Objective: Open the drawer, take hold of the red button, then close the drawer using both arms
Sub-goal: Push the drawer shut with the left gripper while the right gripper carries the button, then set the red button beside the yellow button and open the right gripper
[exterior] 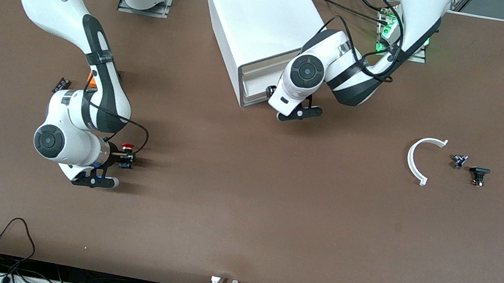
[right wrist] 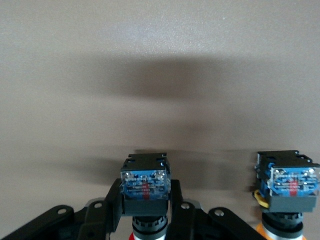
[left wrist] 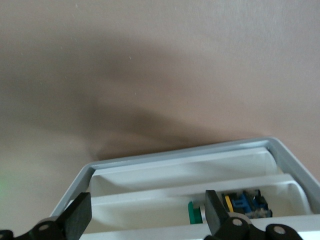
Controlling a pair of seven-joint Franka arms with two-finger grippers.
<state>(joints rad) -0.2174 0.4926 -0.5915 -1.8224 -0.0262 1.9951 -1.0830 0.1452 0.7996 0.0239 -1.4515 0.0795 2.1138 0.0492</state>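
1. The front view took in the whole brown desk [exterior: 240, 219]: the white cabinet [exterior: 260, 18] stood at the edge along the robots' bases, and the right arm had reached out toward the right arm's end of the desk.
2. Only the right wrist view showed a second button with an orange-yellow cap [right wrist: 286, 187] standing just beside the held one; from the front it was hidden by the arm.
3. Right tool [right wrist: 145, 205]: its fingers were closed snugly on the black-and-blue body of the button [exterior: 126, 155], red cap barely peeking out at the frame's edge in the wrist view.
4. Left tool [left wrist: 142, 215]: fingers spread wide, gripping nothing, poised at the front of the drawer [left wrist: 200, 172], which was not pulled out of the cabinet.
5. Only the left wrist view looked into the drawer: a green piece [left wrist: 193, 212] and a blue-and-yellow part [left wrist: 245, 202], both partly blocked by a finger.
6. Near the left arm's end lay a white curved strip [exterior: 417, 158] and two small dark parts [exterior: 470, 169], too small to identify.
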